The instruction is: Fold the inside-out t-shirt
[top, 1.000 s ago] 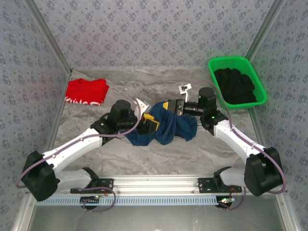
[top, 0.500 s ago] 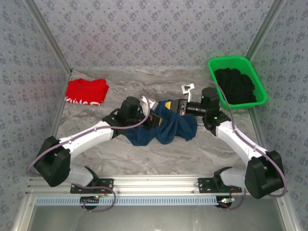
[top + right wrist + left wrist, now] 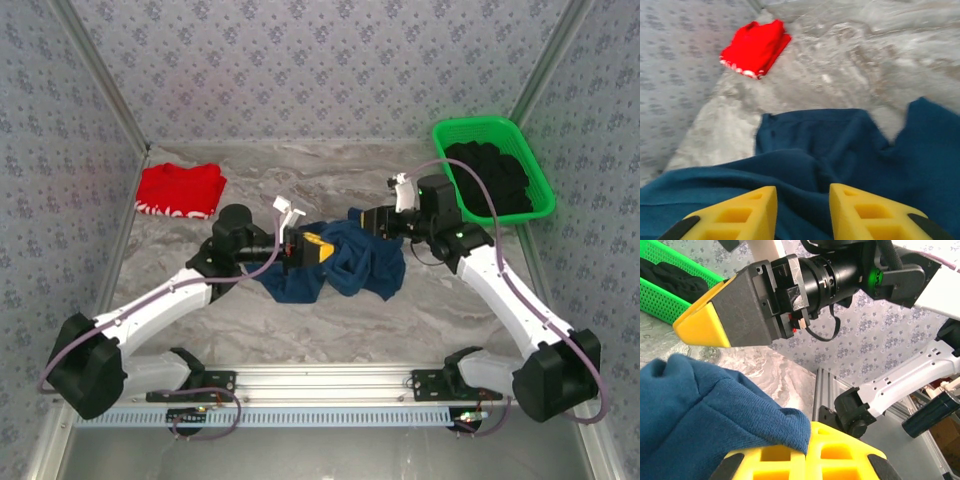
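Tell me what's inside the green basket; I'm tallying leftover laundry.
Black clothing lies heaped inside the green basket. How many garments there are, and anything beneath them, cannot be seen: the top layer covers it.

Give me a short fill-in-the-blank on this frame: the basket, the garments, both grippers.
The basket holds ___ clothing.
The folded garment at the far left is ___.
The left gripper is ___ on the t-shirt.
The jaws of the right gripper stand ___.
Missing words: black; red; shut; open.
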`<action>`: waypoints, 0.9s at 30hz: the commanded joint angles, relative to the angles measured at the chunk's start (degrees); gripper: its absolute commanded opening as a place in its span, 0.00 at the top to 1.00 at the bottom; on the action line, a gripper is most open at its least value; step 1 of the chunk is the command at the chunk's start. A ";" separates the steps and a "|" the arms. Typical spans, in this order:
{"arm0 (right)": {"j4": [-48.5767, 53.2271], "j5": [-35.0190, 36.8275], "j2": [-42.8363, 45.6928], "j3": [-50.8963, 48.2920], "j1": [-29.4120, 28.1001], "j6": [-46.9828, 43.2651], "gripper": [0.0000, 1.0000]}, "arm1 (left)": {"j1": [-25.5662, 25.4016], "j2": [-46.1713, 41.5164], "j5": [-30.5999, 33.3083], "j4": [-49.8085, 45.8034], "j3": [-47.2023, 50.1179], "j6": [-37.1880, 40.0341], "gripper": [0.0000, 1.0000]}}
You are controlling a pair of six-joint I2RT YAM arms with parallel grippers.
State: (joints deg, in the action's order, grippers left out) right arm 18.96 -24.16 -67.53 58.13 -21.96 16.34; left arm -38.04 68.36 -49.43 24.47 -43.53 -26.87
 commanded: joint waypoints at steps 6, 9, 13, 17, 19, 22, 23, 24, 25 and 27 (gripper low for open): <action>7.47 -5.89 13.02 -2.03 -4.21 -12.22 0.59 | 1.50 -2.58 -1.07 -1.55 -0.03 3.32 1.00; 2.76 -15.08 13.27 -5.26 -5.49 -9.29 0.58 | 1.56 -2.59 -0.12 -3.26 -0.63 4.23 1.00; -3.43 -17.14 11.04 -8.13 -7.03 -6.07 0.54 | 1.61 -2.32 -0.08 -3.75 -1.01 4.28 1.00; -7.22 -19.24 8.10 -8.06 -7.31 -4.63 0.54 | 1.52 -2.40 -0.06 -4.29 -1.17 4.46 1.00; -8.31 -19.86 6.58 -7.92 -7.62 -4.21 0.54 | 1.53 -2.60 -0.03 -4.59 -1.11 4.70 1.00; -9.93 -21.16 5.15 -7.98 -7.92 -3.32 0.60 | 1.55 -2.76 0.50 -4.75 -0.85 4.89 1.00; -10.25 -21.28 5.01 -7.95 -7.97 -3.03 0.64 | 1.56 -2.87 0.68 -4.93 -0.76 5.00 1.00; -10.01 -21.33 5.00 -8.10 -8.09 -2.96 0.68 | 1.57 -2.89 0.87 -5.22 -0.75 5.09 1.00; -9.60 -21.20 5.17 -8.28 -8.19 -2.97 0.72 | 1.53 -3.00 1.00 -5.39 -0.84 5.23 1.00; -8.84 -20.85 5.62 -8.58 -8.14 -3.09 0.78 | 1.59 -2.97 1.36 -5.51 -0.80 5.34 1.00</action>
State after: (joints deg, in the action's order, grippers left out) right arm 11.16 -43.29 -62.57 50.00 -29.78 12.49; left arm -36.75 66.92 -48.42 18.68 -43.03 -22.98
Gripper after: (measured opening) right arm 0.244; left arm 0.039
